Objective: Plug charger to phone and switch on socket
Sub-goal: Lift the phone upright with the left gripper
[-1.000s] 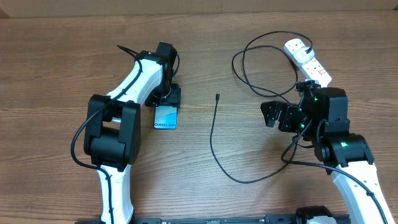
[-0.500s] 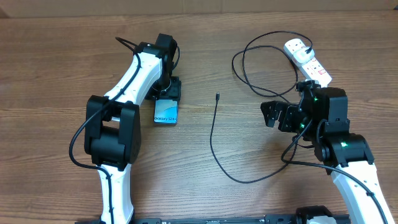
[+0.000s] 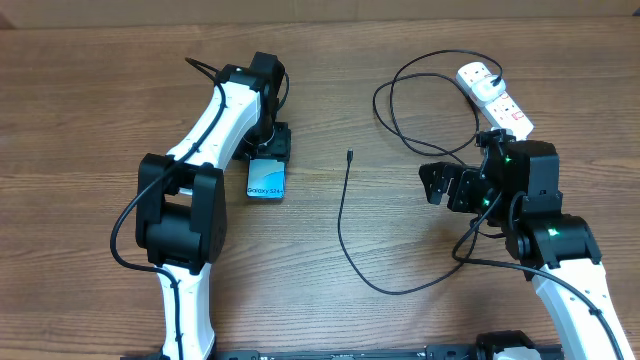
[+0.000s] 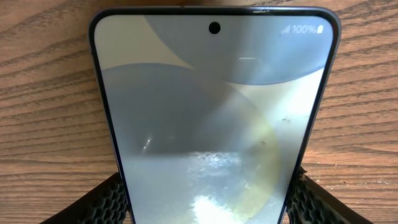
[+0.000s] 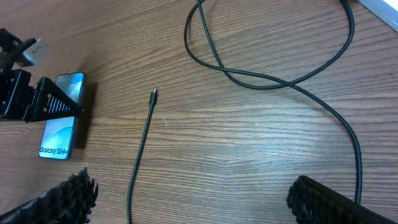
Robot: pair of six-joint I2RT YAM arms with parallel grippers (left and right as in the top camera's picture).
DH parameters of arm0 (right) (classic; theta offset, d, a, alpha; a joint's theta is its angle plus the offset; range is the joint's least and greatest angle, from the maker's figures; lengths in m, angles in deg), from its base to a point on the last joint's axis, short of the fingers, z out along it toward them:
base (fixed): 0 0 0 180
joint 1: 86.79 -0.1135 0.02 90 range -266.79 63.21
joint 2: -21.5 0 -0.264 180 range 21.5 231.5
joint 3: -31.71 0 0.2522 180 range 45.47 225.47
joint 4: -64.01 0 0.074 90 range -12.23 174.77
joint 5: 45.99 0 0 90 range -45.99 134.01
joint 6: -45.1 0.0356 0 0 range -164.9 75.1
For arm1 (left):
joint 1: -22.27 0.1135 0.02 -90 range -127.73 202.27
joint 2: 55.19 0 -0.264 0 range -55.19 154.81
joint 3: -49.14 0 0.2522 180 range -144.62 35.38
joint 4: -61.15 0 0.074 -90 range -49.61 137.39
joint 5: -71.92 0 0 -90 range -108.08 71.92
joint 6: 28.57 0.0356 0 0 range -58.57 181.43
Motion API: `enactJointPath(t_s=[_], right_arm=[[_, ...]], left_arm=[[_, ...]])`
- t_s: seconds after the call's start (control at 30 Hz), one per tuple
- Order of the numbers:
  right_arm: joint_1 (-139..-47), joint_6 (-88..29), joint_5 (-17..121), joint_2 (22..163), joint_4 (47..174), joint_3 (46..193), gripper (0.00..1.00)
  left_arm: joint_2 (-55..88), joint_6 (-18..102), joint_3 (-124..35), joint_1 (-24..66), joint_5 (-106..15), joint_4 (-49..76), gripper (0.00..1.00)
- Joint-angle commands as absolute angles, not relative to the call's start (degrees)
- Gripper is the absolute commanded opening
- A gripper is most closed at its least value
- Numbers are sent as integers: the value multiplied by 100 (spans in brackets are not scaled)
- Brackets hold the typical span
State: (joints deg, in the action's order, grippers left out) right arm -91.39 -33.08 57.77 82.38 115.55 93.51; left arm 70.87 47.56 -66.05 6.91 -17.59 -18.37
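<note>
The phone (image 3: 267,182) is seen held flat just above the wooden table (image 3: 90,120), screen up and lit, with the "Galaxy" text at its uncovered end. Its other end is covered by the left gripper (image 3: 268,157). In the left wrist view the 2 fingers (image 4: 111,200) are pressed against the phone's 2 long edges, so the phone is clamped. The charger (image 3: 341,215) is laid to the right of the phone, apart from it. Its small connector tip (image 3: 350,155) is found about level with the phone's covered end and is touched by nothing. From the tip the black cable is run down past the phone, curved rightward and looped up to the socket (image 3: 492,95), which is placed well to the phone's right. The right gripper (image 3: 437,186) is held well right of the phone, beyond the cable's straight run, with its jaws spread wide and nothing between them.
</note>
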Motion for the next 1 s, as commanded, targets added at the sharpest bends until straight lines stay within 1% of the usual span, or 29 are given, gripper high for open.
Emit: enactJointPath(t_s=[0.0,0.1,0.17,0.23,0.3,0.57,0.77,0.97], right_arm=[[-9161,-3291,5827,8245,11542,9504,100],[-9161,-3291,5827,8245,11542,9504,100],[-9161,-3291,5827,8245,11542,9504,100],[-9161,-3291,5827,8245,11542,9504,100],[-9161,-3291,5827,8245,11542,9504,100],[-9161,-3289,5829,8245,11542,9504,100],[-9161,-3256,6041,8245,11509,9504,100],[-9161,-2607,6389,8376,11387,9506,99]], left_arm=[[7106,4636,-6803,724,-1765,-1839,31],[7106,4636,-6803,726,-1767,-1837,30],[7106,4638,-6817,726,-1763,-1837,18],[7106,4638,-6847,726,-1748,-1834,12],[7106,4638,-6911,726,-1745,-1845,4],[7106,4533,-7560,728,-1750,-2217,4],[7106,3806,-8215,812,-1826,-2779,4],[7106,3196,-8849,1010,-2377,-3329,4]])
